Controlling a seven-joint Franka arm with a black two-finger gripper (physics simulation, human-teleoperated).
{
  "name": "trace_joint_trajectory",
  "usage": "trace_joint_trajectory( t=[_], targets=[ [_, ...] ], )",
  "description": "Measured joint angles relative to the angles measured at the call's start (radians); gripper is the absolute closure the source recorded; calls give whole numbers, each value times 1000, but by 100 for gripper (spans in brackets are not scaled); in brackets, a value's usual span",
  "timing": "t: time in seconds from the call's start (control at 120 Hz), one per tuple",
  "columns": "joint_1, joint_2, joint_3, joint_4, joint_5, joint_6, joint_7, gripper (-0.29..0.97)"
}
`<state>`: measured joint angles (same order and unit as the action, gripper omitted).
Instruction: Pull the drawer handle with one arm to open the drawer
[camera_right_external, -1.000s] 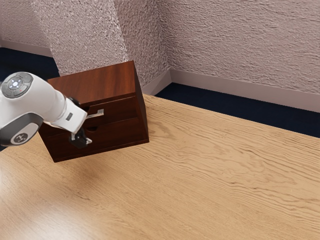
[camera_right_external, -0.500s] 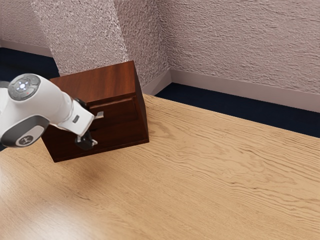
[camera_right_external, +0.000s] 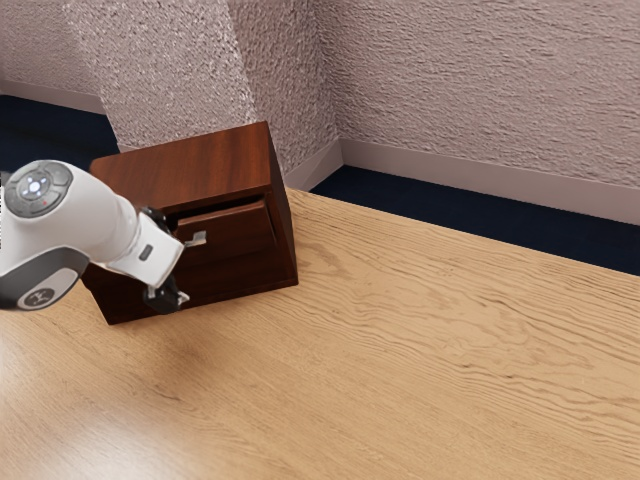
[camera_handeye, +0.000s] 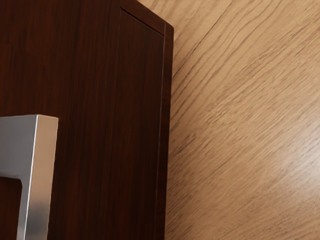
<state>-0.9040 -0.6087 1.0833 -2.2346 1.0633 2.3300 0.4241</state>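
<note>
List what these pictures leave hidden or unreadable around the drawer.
- Exterior view: the white robot arm covers part of the front of the dark wooden drawer cabinet.
- Exterior view: the black gripper is too small to read its grasp.
- Wrist view: the silver metal handle is cut off by the picture's edge.

arm: glossy white rounded shells, with a mid-grey band wrapping the underside of the big link and a small round emblem on that band. joint end cap is a grey disc carrying what look like tiny blue and red dots, hard to read here. wrist shell bears a small dark rectangular mark; gripper is black and boxy.
</note>
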Motion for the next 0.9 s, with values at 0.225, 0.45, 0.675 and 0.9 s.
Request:
trace_joint_trajectory(
  t=[0.225, 0.45, 0.675, 0.9],
  targets=[
    [73, -4, -82, -43, -2, 3, -16, 1],
    [151, -21, -161, -97, -2, 8, -33, 2],
    [215, -47, -227, -150, -2, 16, -51, 1],
    [272, -78, -284, -203, -3, 27, -68, 0]
  ],
)
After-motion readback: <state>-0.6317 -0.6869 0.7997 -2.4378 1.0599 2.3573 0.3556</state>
